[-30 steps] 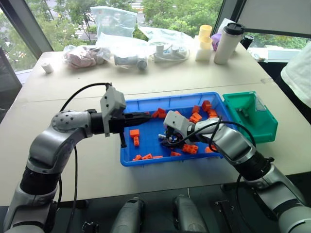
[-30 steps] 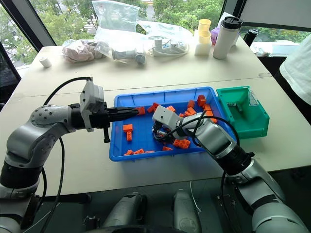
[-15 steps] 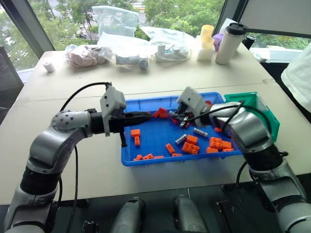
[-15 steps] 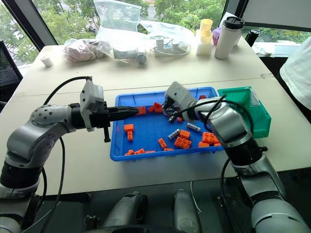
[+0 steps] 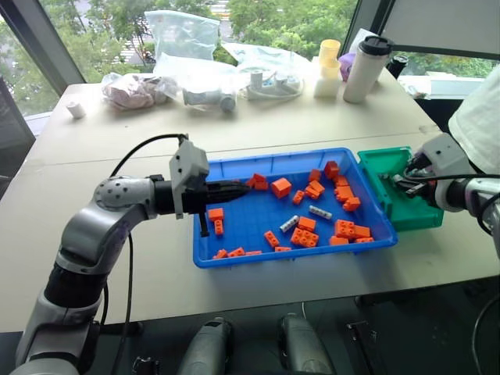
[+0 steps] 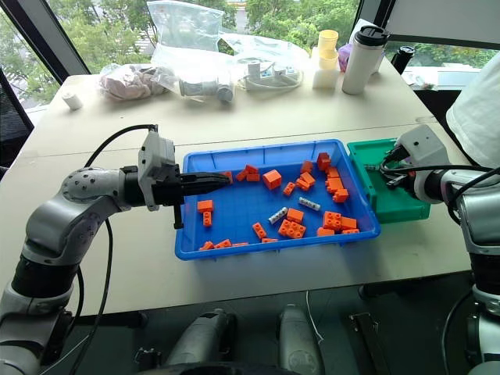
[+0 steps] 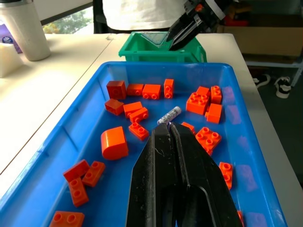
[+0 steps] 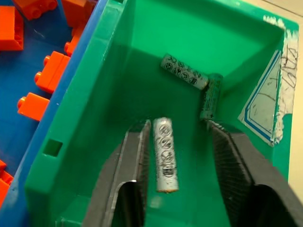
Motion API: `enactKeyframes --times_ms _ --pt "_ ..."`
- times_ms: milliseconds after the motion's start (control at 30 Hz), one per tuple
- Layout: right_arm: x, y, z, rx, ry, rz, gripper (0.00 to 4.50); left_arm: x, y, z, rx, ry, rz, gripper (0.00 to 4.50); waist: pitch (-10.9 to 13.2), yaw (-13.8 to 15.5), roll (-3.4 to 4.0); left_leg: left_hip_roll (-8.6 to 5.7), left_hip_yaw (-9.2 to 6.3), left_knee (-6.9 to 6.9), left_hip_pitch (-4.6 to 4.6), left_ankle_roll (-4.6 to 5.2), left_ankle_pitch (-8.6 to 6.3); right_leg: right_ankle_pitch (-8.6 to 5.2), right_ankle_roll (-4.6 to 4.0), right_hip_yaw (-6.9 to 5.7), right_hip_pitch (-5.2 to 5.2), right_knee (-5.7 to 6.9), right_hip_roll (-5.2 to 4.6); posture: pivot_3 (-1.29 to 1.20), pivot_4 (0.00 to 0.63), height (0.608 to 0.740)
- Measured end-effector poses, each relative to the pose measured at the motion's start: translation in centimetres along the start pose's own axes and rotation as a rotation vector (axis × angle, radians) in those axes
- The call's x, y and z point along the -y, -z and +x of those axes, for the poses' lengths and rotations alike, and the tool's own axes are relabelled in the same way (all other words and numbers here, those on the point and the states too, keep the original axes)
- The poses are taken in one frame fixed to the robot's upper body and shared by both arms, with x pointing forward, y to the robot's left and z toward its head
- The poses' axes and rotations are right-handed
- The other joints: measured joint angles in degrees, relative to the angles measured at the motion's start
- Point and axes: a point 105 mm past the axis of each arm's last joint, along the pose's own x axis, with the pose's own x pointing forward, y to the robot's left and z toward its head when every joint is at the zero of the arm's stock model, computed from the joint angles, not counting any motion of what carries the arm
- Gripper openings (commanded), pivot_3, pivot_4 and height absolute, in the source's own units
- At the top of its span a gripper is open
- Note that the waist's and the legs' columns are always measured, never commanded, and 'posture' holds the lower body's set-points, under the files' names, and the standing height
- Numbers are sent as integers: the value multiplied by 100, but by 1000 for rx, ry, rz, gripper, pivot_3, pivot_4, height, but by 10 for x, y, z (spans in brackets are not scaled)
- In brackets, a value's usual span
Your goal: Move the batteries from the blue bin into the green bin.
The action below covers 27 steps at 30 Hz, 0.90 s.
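Batteries [image 8: 165,153]: you have three in the green bin [image 8: 118,85]. Two wait in the blue bin [image 5: 234,258]. Your right gripper [image 8: 182,161] is spread apart, dropping one; left gripper [image 7: 169,142] is squeezed closed, holding nothing.

Green bin [image 5: 412,205] interior partly hidden behind right claw [image 5: 405,178] in the eye views.

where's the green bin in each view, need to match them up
Left eye view: green bin at the right, against the blue bin's right end.
Right eye view: same spot, right gripper over it.
Left wrist view: beyond the blue bin's far end.
Right wrist view: seen from above, three batteries inside.
Shared landmark: the blue bin.
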Motion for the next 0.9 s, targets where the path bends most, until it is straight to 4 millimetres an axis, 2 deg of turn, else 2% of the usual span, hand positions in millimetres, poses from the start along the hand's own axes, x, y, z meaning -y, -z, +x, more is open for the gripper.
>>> enactKeyframes --times_ms 67,100,200,300,367,533,633,733,900 --pt "-1 -1 -1 13 -10 -1 4107 -1 0 0 -2 -1 2 0 0 3 0 0 0 0 0 0 0 0 0 0 0 0 0 0 150 740" --pt "-3 -4 -2 25 -19 -5 4469 0 0 0 -2 1 1 0 0 4 0 0 0 0 0 0 0 0 0 0 0 0 0 0 150 740" --pt "-13 -21 -11 89 -72 -57 4469 0 0 0 -2 7 1 0 0 -8 1 1 0 -1 0 0 0 0 0 0 0 -1 2 0 150 740" --pt "-62 -49 -24 226 -326 -182 4469 0 0 0 1 10 1 0 0 -17 0 7 -3 -3 2 0 0 0 1 -3 0 -1 7 0 150 740" --pt "-96 -51 -27 244 -492 -252 4469 1 0 0 0 12 1 0 1 0 -1 7 -5 1 1 0 0 -1 1 -7 5 -2 7 0 150 740" --pt "-143 -44 -13 213 -709 -366 4469 -1 0 0 -3 10 1 0 2 14 -4 -2 -6 12 -1 0 0 0 3 -7 9 -5 -2 0 150 740" --pt "-160 -40 -1 195 -778 -443 4469 -2 -1 0 -4 9 2 0 3 10 -4 -1 -9 7 -1 -1 0 0 3 -8 6 -5 -1 0 150 740" --pt "-166 -38 9 181 -808 -489 4469 -2 -1 -1 -9 5 1 0 3 13 -4 -1 -11 6 -2 -1 0 0 3 -9 5 -6 -1 0 150 740" --pt "-185 -36 37 168 -857 -559 4469 1 -3 -2 -17 -8 17 0 3 -7 -5 0 -11 2 0 -3 1 0 2 -8 1 -3 1 0 150 740"
